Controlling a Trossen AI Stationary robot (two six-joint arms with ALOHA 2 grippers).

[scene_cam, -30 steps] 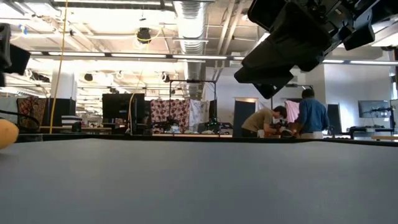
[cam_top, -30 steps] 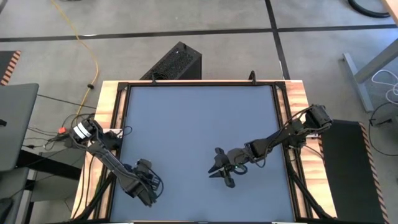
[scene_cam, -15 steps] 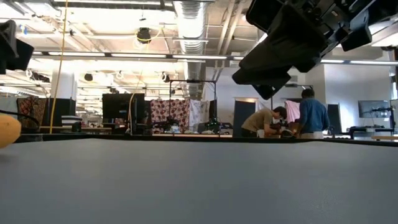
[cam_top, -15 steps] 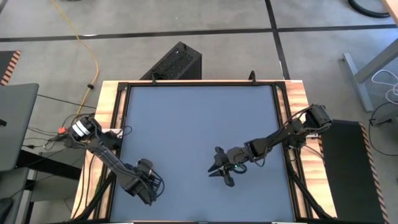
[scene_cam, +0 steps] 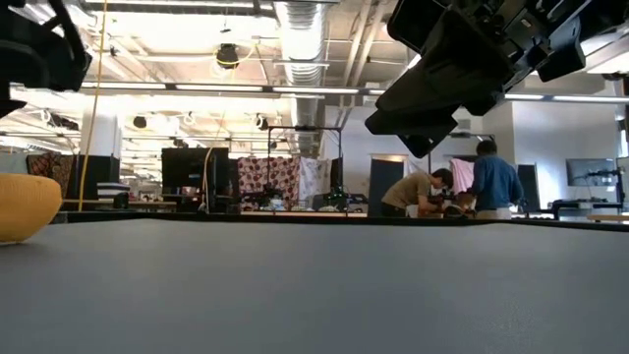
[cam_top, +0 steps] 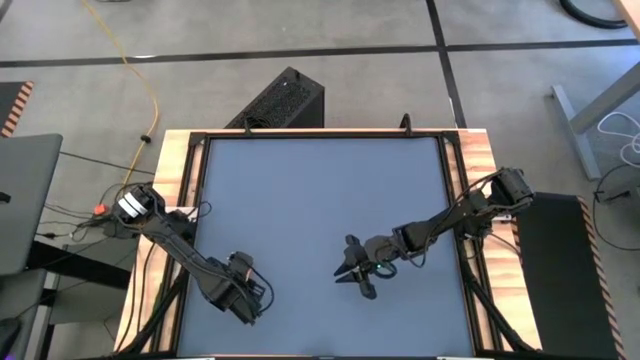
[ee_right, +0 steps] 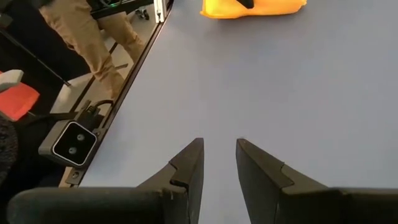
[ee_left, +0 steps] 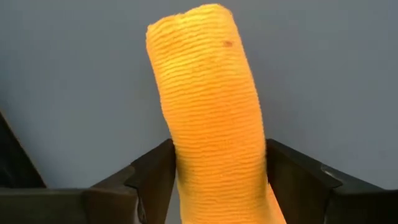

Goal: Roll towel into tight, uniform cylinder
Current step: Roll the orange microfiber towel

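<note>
The towel [ee_left: 208, 112] is a bright yellow stubby roll lying on its side on the grey mat [cam_top: 320, 200], near the table's near left corner. My left gripper [ee_left: 217, 163] hangs just above it, pointing down, open, with one finger on each side of the roll and no contact. The low view shows the roll's end [scene_cam: 28, 206] on the mat, with that gripper [scene_cam: 39, 44] well above it. In the high view my left gripper [cam_top: 245, 295] hides the towel. My right gripper [cam_top: 352, 275] hovers mid-table, open and empty [ee_right: 219, 149]; its wrist view shows the towel [ee_right: 255, 9] farther off.
A black rail [cam_top: 195, 200] and wooden borders frame the mat. A person's legs [ee_right: 93, 37] stand beside the table's edge, next to a small camera unit [ee_right: 73, 143]. People work far back in the room [scene_cam: 462, 187]. Bare mat lies between the two arms.
My left gripper has risen off the towel and drifted a little toward the table's right edge. In the low view more of the roll's end shows on the mat now than a second ago. My right arm has kept still.
</note>
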